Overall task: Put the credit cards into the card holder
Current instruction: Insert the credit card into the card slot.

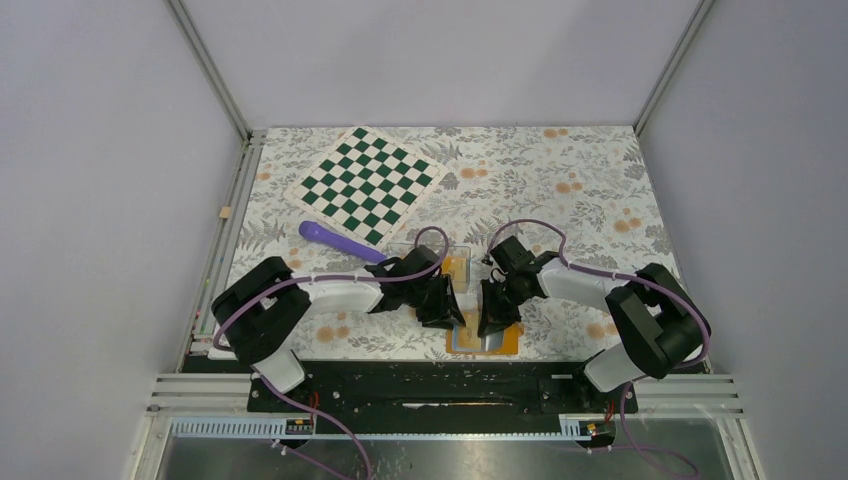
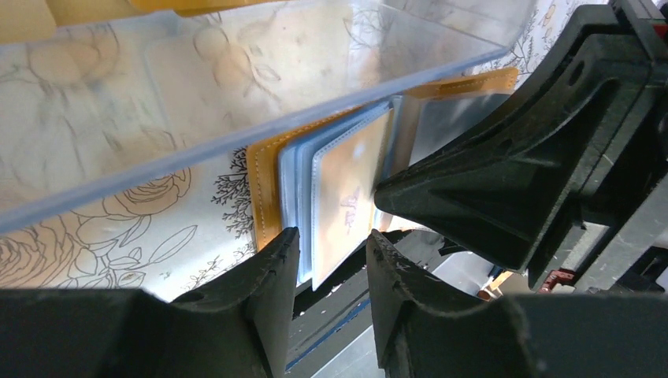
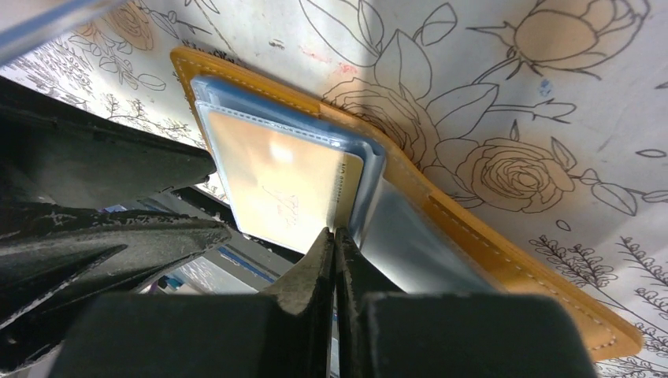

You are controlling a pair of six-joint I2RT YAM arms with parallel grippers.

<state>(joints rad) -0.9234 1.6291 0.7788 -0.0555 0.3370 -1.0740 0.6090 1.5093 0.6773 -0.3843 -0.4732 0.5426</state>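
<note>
The orange card holder lies open at the table's near edge, its clear sleeves fanned out. A pale gold credit card sits in the top sleeve, and the left wrist view shows that card beside the orange stitched cover. My left gripper is open, its fingers standing either side of the lower edge of the sleeves and card. My right gripper is shut, its tips meeting at the card's right edge where the grey sleeve begins. I cannot tell if anything thin is pinched. From above, the left gripper and right gripper face each other over the holder.
A clear plastic tray stands just beyond the holder, with something orange in it. A purple handle-shaped object and a green-and-white chessboard lie further back on the left. The black frame edge runs right below the holder.
</note>
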